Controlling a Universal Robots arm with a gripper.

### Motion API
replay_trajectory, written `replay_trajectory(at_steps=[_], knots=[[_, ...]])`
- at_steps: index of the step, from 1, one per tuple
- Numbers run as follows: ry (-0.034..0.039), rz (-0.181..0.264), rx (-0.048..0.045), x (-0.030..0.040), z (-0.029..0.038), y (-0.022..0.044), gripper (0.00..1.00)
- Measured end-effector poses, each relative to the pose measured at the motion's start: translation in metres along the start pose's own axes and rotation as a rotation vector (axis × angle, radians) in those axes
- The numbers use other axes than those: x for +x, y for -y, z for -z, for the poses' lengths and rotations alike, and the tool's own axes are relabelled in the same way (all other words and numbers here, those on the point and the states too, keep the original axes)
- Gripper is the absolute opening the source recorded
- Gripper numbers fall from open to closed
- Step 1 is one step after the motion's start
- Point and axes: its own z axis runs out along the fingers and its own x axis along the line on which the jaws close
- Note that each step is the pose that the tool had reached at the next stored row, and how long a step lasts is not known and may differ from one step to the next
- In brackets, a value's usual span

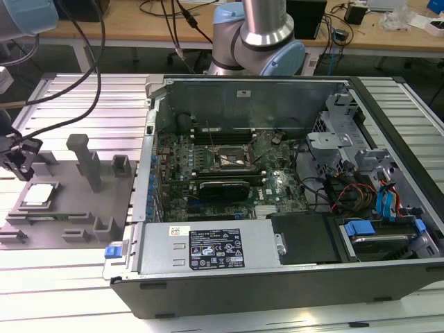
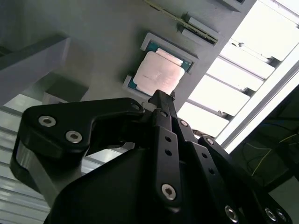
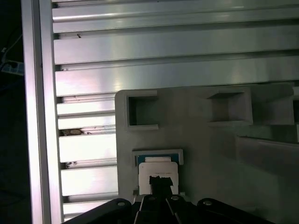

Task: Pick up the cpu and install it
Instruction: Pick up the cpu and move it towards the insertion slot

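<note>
- The ribbed aluminium desk [image 1: 62,284] carries an open computer case [image 1: 277,288], with its motherboard socket [image 1: 234,159] inside.
- On the exterior view's left, a grey fixture plate [image 1: 69,208] holds the cpu [image 1: 38,194] flat in a shallow recess.
- The claw [image 1: 21,163] hangs just above the cpu, fingertips pinched together, gripping nothing.
- Behind stand the arm's base [image 1: 257,48] and a wooden desk [image 1: 388,38] strewn with cables [image 1: 173,14].

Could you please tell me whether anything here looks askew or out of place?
Nothing stands out: the cpu lies flat and square in its pocket of the grey fixture, with the gripper poised over it.
</note>
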Motion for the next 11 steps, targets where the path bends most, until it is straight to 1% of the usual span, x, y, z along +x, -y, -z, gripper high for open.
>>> replay_trajectory(at_steps=[3,5,7,9,11], knots=[[0.0,0.0,0.0,0.0001,-0.0069,0.0006,0.11],[0.0,0.0,0.0,0.0001,-0.0132,0.0015,0.11],[-0.0001,0.0,0.0001,0.0002,-0.0161,0.0024,0.11],[0.0,0.0,0.0,0.0002,-0.0208,0.004,0.11],[0.0,0.0,0.0,0.0,-0.0216,0.0051,0.11]])
